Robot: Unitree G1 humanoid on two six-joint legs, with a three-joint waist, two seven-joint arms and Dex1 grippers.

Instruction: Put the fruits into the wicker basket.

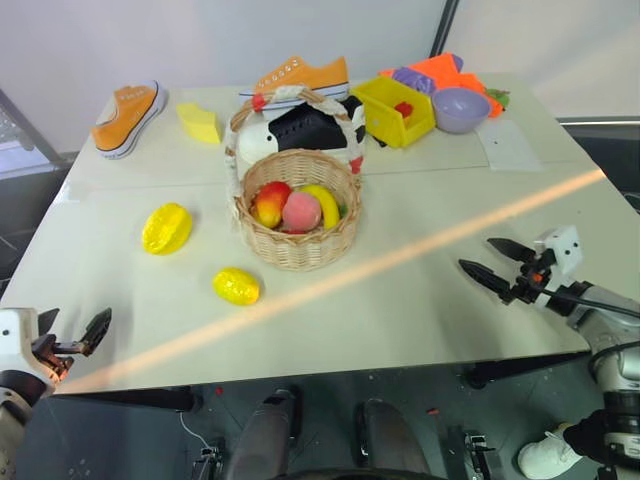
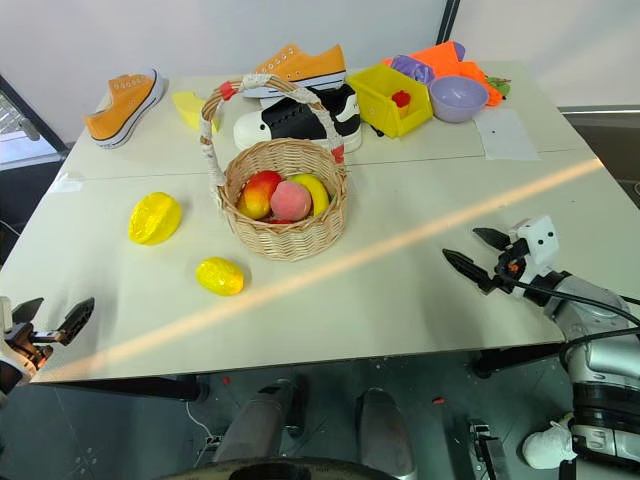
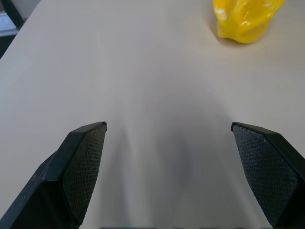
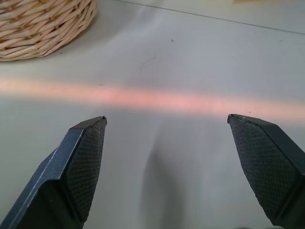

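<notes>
Two orange sneakers at far table edge, black-white shoe, pale yellow wedge block, yellow bin, lilac bowl, white paper sheet

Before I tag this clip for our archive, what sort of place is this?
Probably a robot test setup, not a home: a white table laid with toy fruit in a wicker basket, loose orange sneakers and a plain backdrop.
</notes>
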